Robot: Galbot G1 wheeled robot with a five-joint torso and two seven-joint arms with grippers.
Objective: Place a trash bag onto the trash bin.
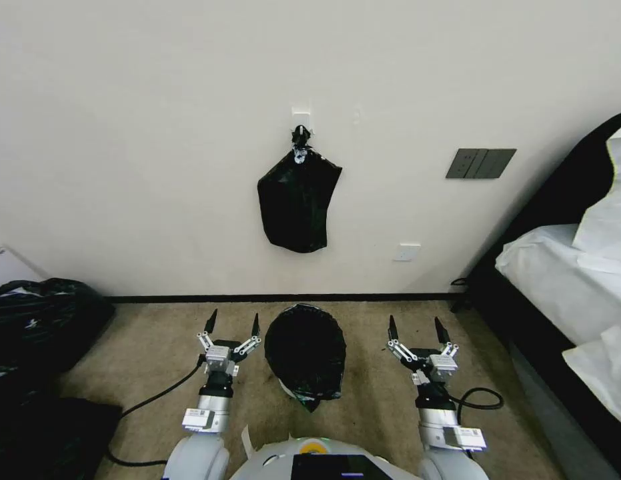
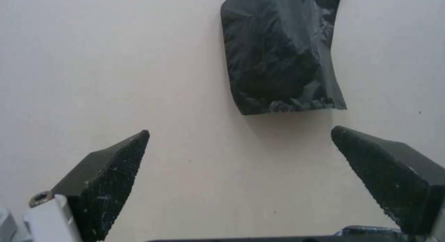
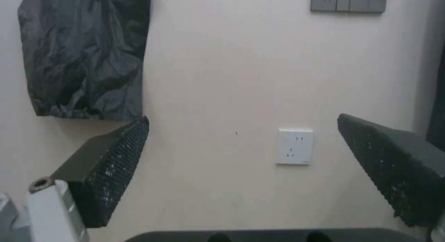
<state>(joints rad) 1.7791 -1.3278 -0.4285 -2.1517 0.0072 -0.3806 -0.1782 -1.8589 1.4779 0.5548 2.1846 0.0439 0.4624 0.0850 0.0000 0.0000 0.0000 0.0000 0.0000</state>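
Note:
On the carpet between my two arms stands a round shape wrapped in the glossy, crinkly black trash bag (image 1: pixel 305 357), its mouth facing up. The trash bin is hidden under the bag. My left gripper (image 1: pixel 233 320) hovers just left of it, open and holding nothing. On the other side, farther off, my right gripper (image 1: pixel 415 325) is open and holds nothing too. Both point at the wall: the left gripper (image 2: pixel 240 131) and the right gripper (image 3: pixel 243 117) show wide-apart black fingers with bare wall between them.
A flat black bag bundle (image 1: pixel 298 203) (image 2: pixel 278 54) (image 3: pixel 83 57) hangs from a wall hook above. Bulky black sacks (image 1: pixel 37 320) lie at the left, a bed (image 1: pixel 570 280) at the right. A socket (image 1: pixel 407 252) (image 3: pixel 294 146) and a grey switch panel (image 1: pixel 480 163) are on the wall.

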